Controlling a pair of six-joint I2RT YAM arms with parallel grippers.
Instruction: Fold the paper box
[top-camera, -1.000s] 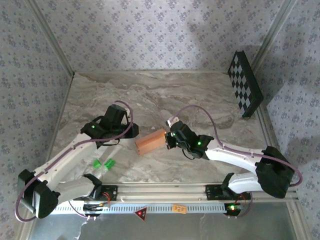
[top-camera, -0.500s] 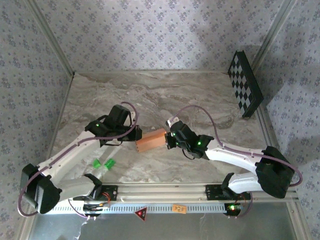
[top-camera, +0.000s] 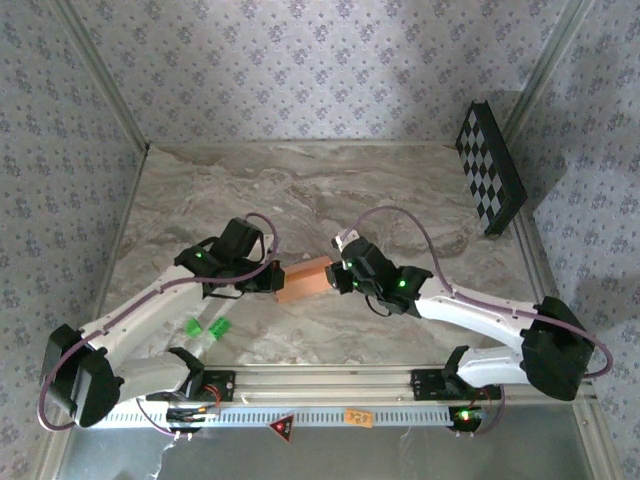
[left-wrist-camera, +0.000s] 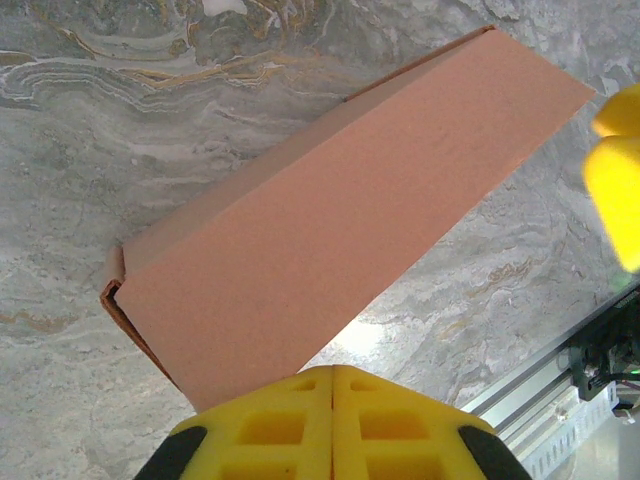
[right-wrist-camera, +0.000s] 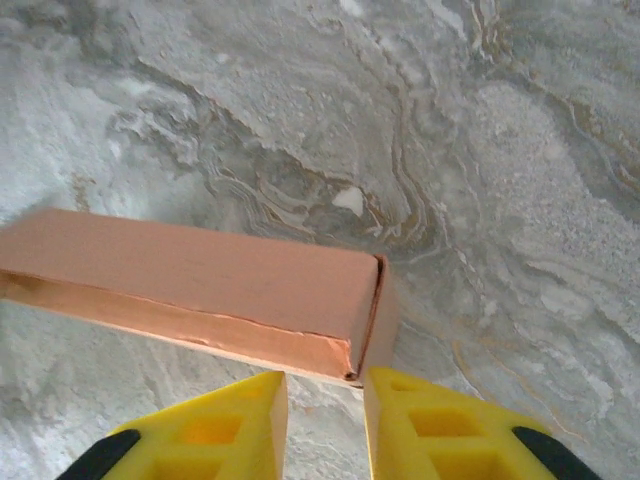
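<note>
Top external view has the paper box (top-camera: 305, 281) held up on its side over the middle of the marbled tabletop (top-camera: 420, 190). It is a salmon-orange block with its long axis running from near-left to far-right, and one arm meets it at each end.

From the left wrist, the paper box (left-wrist-camera: 340, 230) shows as a long, flat-faced sleeve held up off the marble. A dark slit shows at its lower left corner, where the panels meet. From the right wrist, its end is closed by a flap standing slightly proud of the top panel.

The left end effector (left-wrist-camera: 332, 400) sits at the box's left end. Its yellow fingers are pressed flat against each other with no gap, and the box's edge lies right at their tips.

The right end effector (right-wrist-camera: 325, 400) is at the box's right end. Its two fingers are narrowly parted, and the box's near corner sits just ahead of the gap, with neither pad clamping it. One of its yellow fingers (left-wrist-camera: 615, 190) also appears at the right edge of the left wrist view, just beside the box's far end.

Two small green pieces (top-camera: 208, 328) lie on the tabletop near the left arm, well apart from the box. A checkerboard panel (top-camera: 490, 180) leans against the wall at the far right.
</note>
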